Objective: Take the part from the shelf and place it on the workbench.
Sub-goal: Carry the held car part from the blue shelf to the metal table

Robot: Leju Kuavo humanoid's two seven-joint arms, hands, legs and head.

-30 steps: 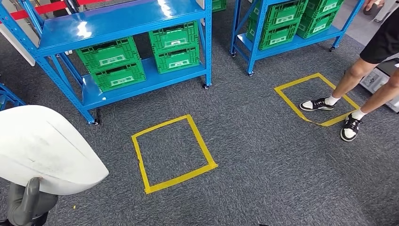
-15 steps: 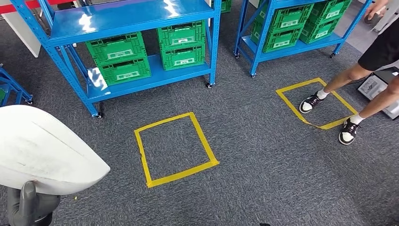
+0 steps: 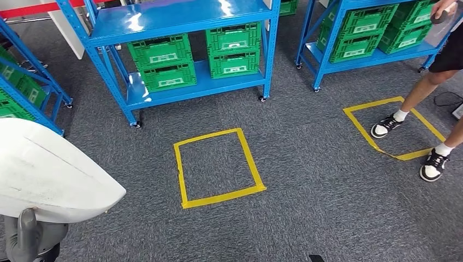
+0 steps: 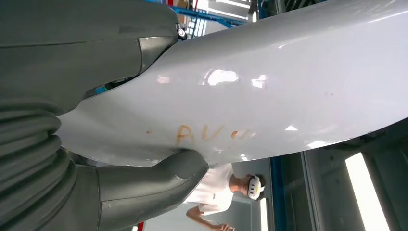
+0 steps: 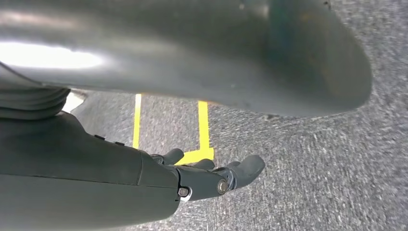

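Whole view swung leftward since before, left hand (image 3: 30, 240) grasping white part (image 3: 49, 174), right hand (image 5: 211, 175) released, blue shelf (image 3: 180, 16) ahead, person (image 3: 437, 65) nearby.

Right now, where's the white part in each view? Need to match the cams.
Head view: white part at lower left, above the left hand.
Left wrist view: part spans most of the frame, gripped between thumb and fingers of the left hand.
Right wrist view: can't pick it out; right hand over carpet.
Shared landmark: yellow tape square.
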